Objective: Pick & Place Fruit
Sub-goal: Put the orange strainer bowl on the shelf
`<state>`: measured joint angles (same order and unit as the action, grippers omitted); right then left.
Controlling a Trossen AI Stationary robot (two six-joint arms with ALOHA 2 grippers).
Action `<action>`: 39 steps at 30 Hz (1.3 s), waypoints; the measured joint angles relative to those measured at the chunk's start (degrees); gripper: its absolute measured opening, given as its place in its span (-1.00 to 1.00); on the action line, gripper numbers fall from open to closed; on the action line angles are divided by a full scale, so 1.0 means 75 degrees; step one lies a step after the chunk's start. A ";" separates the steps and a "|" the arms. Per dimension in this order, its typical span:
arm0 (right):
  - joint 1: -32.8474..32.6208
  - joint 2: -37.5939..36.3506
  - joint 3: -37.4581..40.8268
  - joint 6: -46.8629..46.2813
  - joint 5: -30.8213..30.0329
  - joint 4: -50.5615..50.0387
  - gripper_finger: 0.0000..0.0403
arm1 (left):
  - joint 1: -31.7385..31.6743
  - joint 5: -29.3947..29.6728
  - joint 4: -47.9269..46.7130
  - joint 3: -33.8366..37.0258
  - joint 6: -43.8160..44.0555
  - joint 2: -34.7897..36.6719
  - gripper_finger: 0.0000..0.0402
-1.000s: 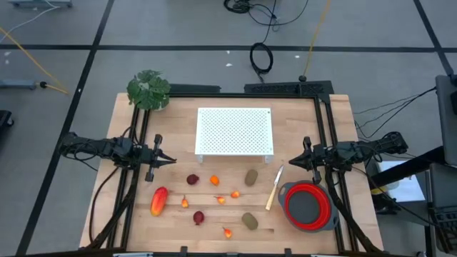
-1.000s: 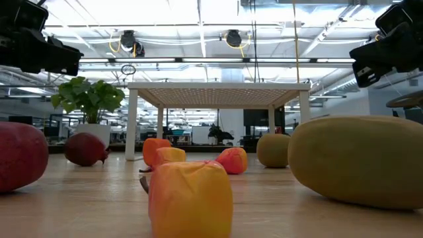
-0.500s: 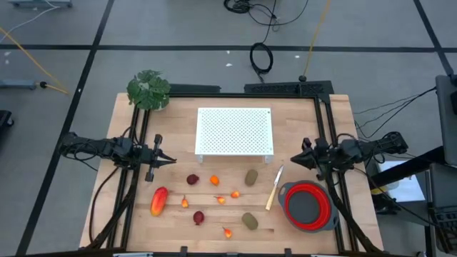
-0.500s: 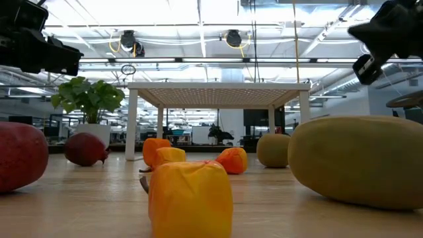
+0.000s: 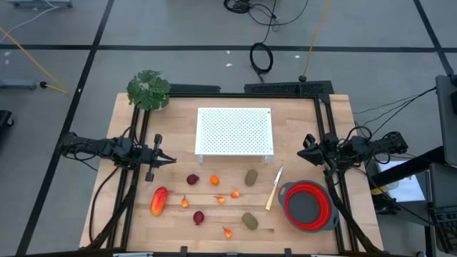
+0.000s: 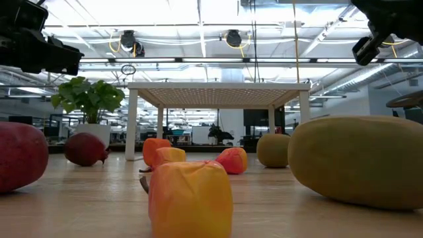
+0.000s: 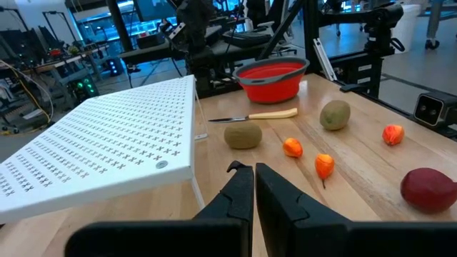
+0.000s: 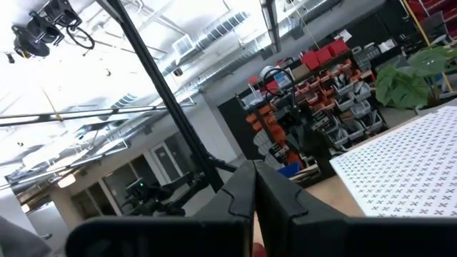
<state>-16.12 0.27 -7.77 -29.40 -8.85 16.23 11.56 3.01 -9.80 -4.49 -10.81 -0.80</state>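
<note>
The fruit lies on the wooden table in front of the white stand. The elongated red-orange piece (image 5: 158, 200) is farthest left. Two dark red round ones (image 5: 192, 179) (image 5: 198, 217), two olive-brown ovals (image 5: 251, 176) (image 5: 249, 220) and several tiny orange pieces (image 5: 214, 180) lie between it and the knife. My left gripper (image 5: 170, 160) hovers shut above the table's left side, pointing right; in its wrist view it (image 7: 253, 171) points toward the fruit (image 7: 243, 135). My right gripper (image 5: 303, 152) is shut (image 8: 255, 168) above the right side, tipped upward. Neither touches anything.
A white perforated stand (image 5: 235, 130) sits at the table's middle, toward the far edge. A red grey-rimmed bowl (image 5: 308, 205) is near the right front corner, and a pale-handled knife (image 5: 274, 187) lies beside it. A potted plant (image 5: 148, 89) stands at the far left corner.
My right gripper has risen and drawn back a little toward the table's right and far edges, tipping its fingers upward. The left arm and all the fruit have stayed where they were.
</note>
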 joint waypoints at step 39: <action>-0.0015 0.4925 -0.4482 -0.0722 0.2615 -0.7963 -1.00 | -0.0001 0.0070 0.0087 0.0000 0.0287 0.0000 -0.90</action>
<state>-16.23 37.21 -41.39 -34.81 10.76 -43.50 11.55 3.53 -9.15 -4.49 -8.65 -0.80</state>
